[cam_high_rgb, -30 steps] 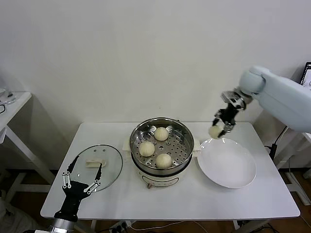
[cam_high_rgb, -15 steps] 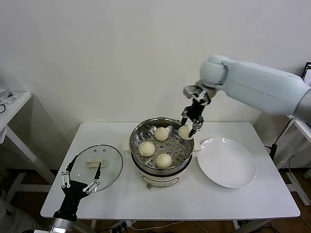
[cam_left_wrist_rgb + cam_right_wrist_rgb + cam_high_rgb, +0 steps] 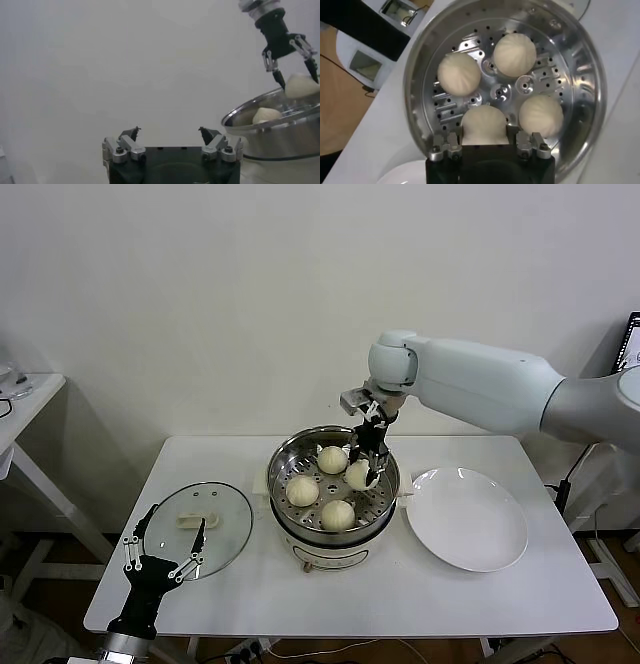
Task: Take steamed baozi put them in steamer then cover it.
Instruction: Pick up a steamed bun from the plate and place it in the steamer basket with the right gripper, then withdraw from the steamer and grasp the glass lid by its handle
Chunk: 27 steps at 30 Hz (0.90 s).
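The steamer is a shiny steel pot with a perforated tray, standing at the table's middle. Three cream-white baozi lie on its tray. My right gripper hangs over the tray's right side, shut on another baozi. In the right wrist view that baozi sits between the fingers above the tray, beside the others. My left gripper stands open at the front left with nothing in it, its fingers spread wide.
A round glass lid with a white handle lies flat on the table left of the steamer, just beyond my left gripper. A white plate with nothing on it lies right of the steamer. A side table stands at far left.
My right arm swung left with the baozi, from above the plate to over the steamer. The left gripper has barely shifted.
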Available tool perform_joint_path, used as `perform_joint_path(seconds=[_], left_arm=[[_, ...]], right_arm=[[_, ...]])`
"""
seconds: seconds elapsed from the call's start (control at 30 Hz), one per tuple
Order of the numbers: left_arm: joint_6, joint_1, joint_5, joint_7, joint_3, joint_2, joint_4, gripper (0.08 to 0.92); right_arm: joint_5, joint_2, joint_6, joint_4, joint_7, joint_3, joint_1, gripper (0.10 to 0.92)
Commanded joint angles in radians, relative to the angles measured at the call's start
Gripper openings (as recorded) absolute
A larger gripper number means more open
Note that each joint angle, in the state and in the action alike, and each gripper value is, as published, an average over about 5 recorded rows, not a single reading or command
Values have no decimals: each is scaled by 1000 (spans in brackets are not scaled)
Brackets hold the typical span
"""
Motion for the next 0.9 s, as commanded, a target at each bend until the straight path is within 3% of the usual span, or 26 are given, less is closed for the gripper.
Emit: perform_joint_path(seconds=[0.03,0.2,0.47,0.7,0.77,0.9], left_arm=[[0,1,0,-1,-1,0,1,823],[1,2,0,-2,-2,0,0,823],[6,-1,0,-6,-4,2,-3,823],[9,-9,31,-9,-3,9,-7,823],[6,-16,55,-16,0,12,-4,823],[-2,-48,122,-42,5,25,15,823]], right_arm=[[-42,34,-1,-46,13,-12,-50,612],[-55,29,0,-50,25,-8,-60,637],[-52,16,2,-22,41,23,-57,801],[-15,-121,17,117,63,165,-23,822],[23,-187,37,167,112,231,-28,823],[118,-349,133,290,463,326,-81,823]])
